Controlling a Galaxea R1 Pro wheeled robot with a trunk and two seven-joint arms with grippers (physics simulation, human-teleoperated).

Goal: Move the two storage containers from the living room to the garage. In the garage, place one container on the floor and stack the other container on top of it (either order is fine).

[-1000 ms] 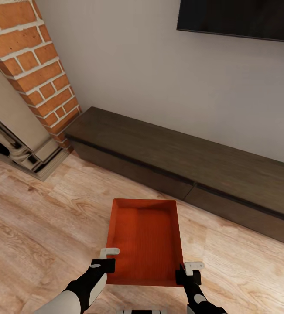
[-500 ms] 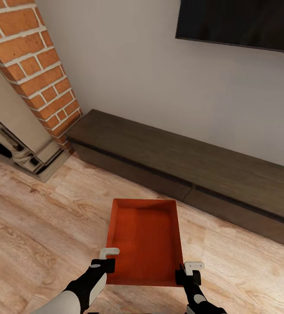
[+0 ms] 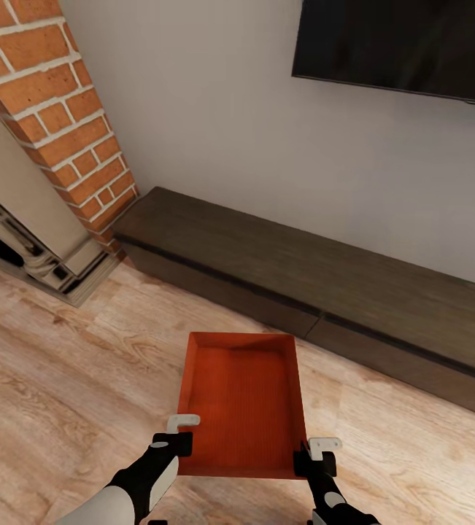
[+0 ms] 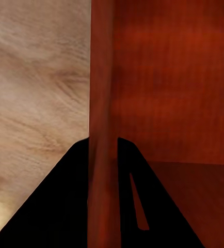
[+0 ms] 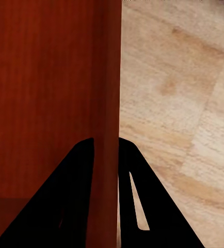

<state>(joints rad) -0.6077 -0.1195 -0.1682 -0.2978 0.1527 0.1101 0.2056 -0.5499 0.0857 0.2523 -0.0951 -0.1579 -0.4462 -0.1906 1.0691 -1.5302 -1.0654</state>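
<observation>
Left gripper [image 3: 181, 442] and right gripper [image 3: 311, 459] each clamp a storage container [image 3: 241, 397] wall; its underside is hidden.

1. My head camera looks forward and steeply down from above my arms, taking in the light wood plank floor [image 3: 62, 379], the long low dark-brown bench [image 3: 325, 284], the red-brick fireplace column [image 3: 62, 124] at the left and the black wall screen [image 3: 405, 44] at the top.
2. My left wrist camera sits very close behind my left gripper [image 4: 102, 155], looking along its two dark fingers [image 4: 65, 206] at the thin wall of the orange-red open-topped ribbed bin [image 4: 169, 88].
3. My right wrist camera looks the same way along my right gripper [image 5: 107, 155], just as near.
4. All three views share the bin [image 3: 241, 397] [image 5: 45, 88] and the plank floor [image 4: 34, 88] [image 5: 184, 103] beside it; the head view holds both grippers [image 3: 182, 437] [image 3: 316, 453] at the bin's near corners.
</observation>
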